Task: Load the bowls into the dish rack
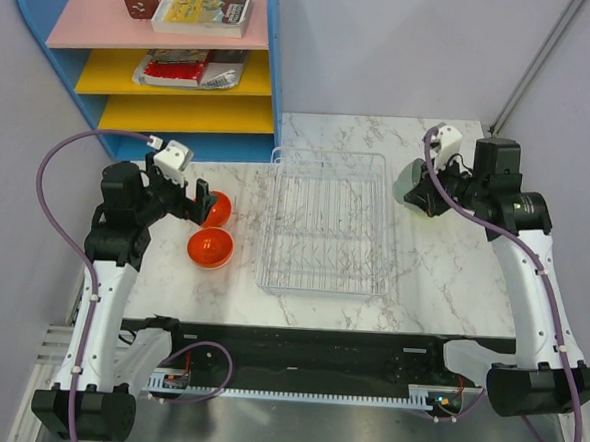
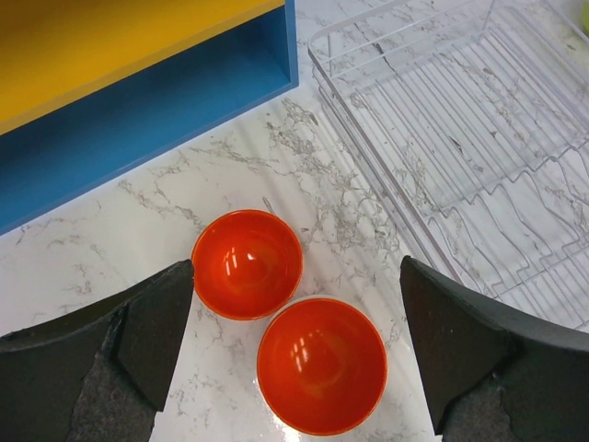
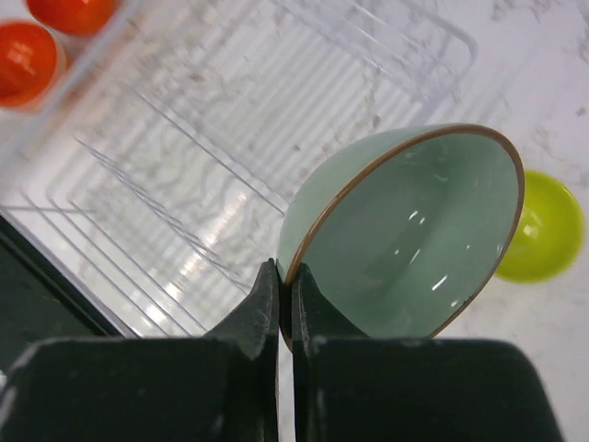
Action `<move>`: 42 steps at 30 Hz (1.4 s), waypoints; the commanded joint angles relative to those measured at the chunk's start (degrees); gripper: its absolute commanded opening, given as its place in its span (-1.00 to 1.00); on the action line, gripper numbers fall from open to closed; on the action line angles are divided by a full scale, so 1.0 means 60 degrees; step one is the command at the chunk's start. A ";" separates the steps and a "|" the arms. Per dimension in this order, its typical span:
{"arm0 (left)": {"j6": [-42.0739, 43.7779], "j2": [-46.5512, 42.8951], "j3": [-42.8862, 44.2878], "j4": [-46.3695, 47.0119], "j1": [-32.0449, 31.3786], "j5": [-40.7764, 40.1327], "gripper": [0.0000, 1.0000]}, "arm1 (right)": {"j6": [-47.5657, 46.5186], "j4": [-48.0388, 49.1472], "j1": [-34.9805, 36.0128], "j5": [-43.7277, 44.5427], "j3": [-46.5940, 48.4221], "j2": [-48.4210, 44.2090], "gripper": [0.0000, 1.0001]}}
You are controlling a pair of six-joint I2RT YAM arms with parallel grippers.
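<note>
A: Glaze looks slick, hard, breakable. Where's the hold?
B: Rim: the right gripper (image 3: 285, 276) pinches the green bowl (image 3: 405, 239) there, lifted beside the rack (image 1: 325, 223); left gripper (image 2: 294, 308) gapes wide over two orange bowls (image 2: 247, 262).

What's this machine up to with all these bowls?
It is loading bowls into the wire dish rack, which holds none yet. The right arm's jaws are shut on the rim of a pale green bowl, held tilted in the air just right of the rack. The left arm hovers with jaws wide open above two orange bowls on the table. A yellow-green bowl also waits there.
</note>
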 commanded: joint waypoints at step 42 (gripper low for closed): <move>0.1511 0.0542 -0.0716 0.0630 -0.0140 0.0889 0.99 | 1.4126 1.8974 0.5287 -0.3465 -0.5336 0.3587 -1.00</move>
